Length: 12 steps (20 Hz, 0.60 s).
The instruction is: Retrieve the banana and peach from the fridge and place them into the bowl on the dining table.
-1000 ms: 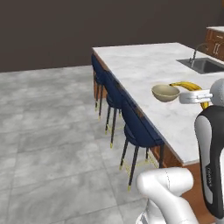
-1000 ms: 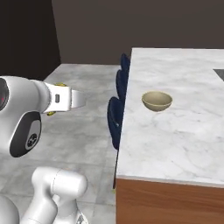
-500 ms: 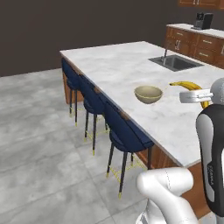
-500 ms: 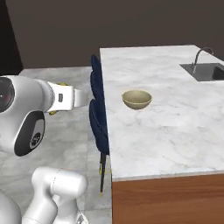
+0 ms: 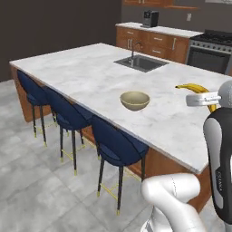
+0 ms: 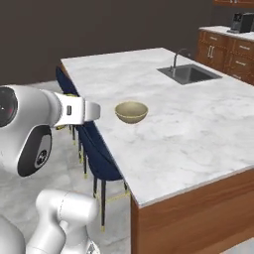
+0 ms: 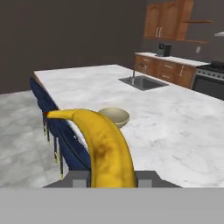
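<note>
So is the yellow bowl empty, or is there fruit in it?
Empty. The bowl shows only its bare inside, and the tool holds the banana.

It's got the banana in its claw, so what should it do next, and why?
Probably carry the banana forward over the bowl. The claw is shut on it, and the bowl sits empty on the table, ahead of the fruit.

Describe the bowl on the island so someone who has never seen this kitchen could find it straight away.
Start at the large white marble island with the steel sink set into its top and dark blue stools along one side. On the stool side of the sink, out on the bare marble, sits the bowl. It is shallow, round and yellow-tan, empty, and the only loose dish on that top.
</note>
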{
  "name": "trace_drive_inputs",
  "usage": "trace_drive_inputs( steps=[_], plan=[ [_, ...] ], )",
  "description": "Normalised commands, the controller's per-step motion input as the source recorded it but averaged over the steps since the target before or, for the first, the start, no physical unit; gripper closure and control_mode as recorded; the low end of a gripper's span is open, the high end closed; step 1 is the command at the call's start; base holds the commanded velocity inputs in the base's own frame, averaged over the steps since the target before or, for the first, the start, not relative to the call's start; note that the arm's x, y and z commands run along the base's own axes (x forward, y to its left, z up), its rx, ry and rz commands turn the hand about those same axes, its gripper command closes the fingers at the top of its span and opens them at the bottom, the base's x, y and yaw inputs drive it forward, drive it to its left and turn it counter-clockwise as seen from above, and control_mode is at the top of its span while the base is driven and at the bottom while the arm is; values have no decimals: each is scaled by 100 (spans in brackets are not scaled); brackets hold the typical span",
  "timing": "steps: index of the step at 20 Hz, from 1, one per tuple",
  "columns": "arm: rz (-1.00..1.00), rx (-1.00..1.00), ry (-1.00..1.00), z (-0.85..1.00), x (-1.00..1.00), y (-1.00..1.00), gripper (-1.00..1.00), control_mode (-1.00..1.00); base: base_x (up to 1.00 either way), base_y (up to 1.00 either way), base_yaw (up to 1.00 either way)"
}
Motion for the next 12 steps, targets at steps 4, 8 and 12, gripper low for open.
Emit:
trace_drive_inputs(
  steps=[4, 8, 12],
  plan=[
    [0, 0, 0, 0, 0, 0, 100, 100, 65, 100, -46],
    [0, 0, 0, 0, 0, 0, 100, 100, 95, 98, -38],
    [0, 0, 0, 0, 0, 0, 100, 100, 100, 50, -33]
  ],
)
